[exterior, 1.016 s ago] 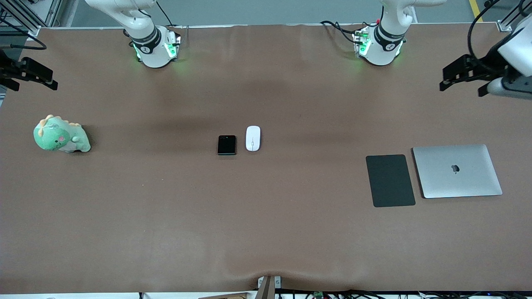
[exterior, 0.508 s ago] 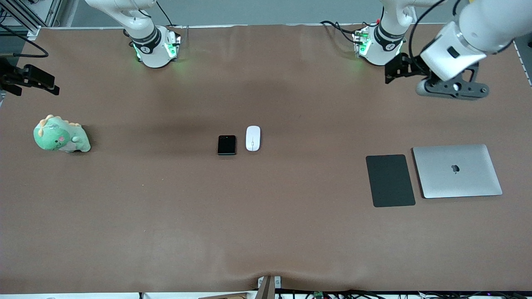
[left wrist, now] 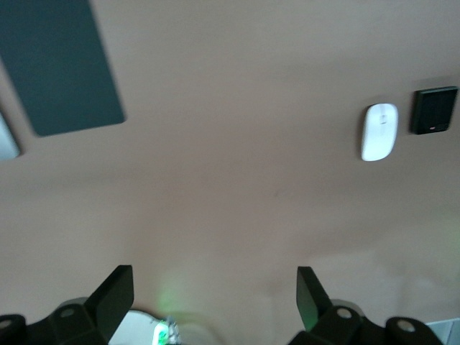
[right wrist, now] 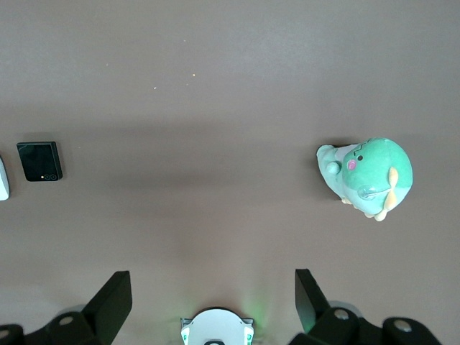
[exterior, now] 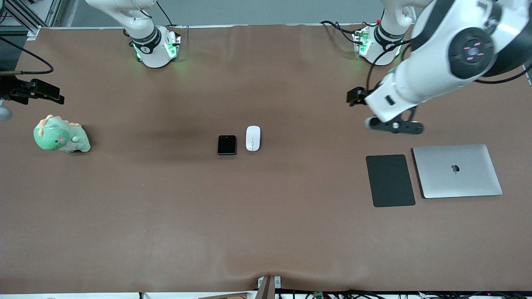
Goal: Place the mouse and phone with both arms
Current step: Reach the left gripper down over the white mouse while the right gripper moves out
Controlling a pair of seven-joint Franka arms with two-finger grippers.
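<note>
Phone (exterior: 226,145) beside mouse (exterior: 252,138), dinosaur toy (exterior: 60,135), pad (exterior: 390,180), laptop (exterior: 456,170) apart; both hands empty, spread.

The front view looks down from high across the brown tabletop (exterior: 166,207) toward both bases. Each wrist view looks straight down from well above. All three share the small black rectangular phone (exterior: 226,145) (left wrist: 433,110) (right wrist: 39,161).
</note>
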